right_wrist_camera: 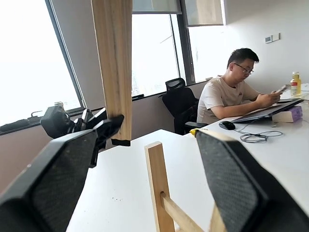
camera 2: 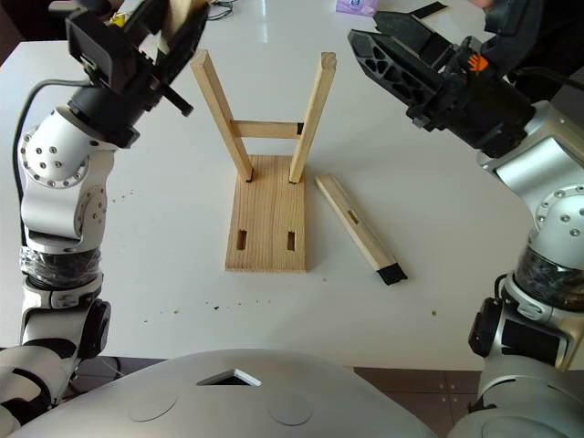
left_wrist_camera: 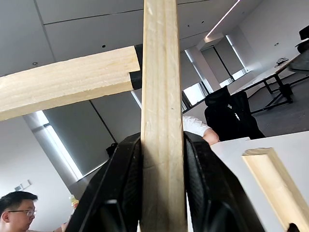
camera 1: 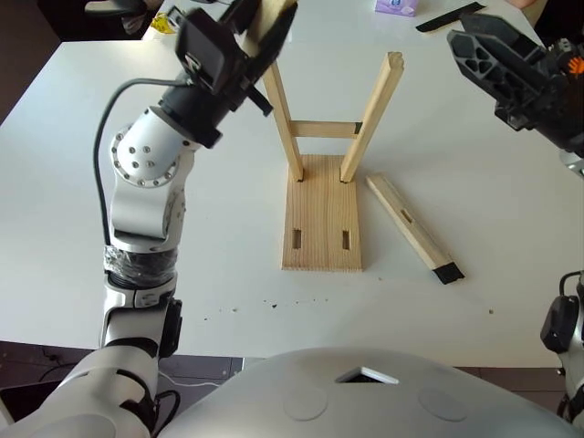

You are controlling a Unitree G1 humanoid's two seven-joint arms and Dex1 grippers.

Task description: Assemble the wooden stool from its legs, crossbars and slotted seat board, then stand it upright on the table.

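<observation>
The slotted seat board (camera 1: pixel 321 219) lies flat in the middle of the white table. Two legs (camera 1: pixel 285 114) stand tilted in its far slots, joined by a crossbar (camera 1: pixel 324 129). Its two near slots are empty. A loose leg (camera 1: pixel 415 228) with a black end lies on the table just right of the board. My left gripper (camera 1: pixel 260 36) is raised over the far left, shut on another wooden leg (left_wrist_camera: pixel 163 96) that has a crossbar (left_wrist_camera: pixel 63 82) fixed to it. My right gripper (camera 2: pixel 379 46) hangs open and empty above the far right, level with the standing legs' tops.
A purple box (camera 1: pixel 395 6) and a black strip (camera 1: pixel 447 18) lie at the table's far edge, with a yellow item (camera 1: pixel 164 23) at far left. Bare tabletop (camera 1: pixel 228 201) stretches left of the board and toward the near edge.
</observation>
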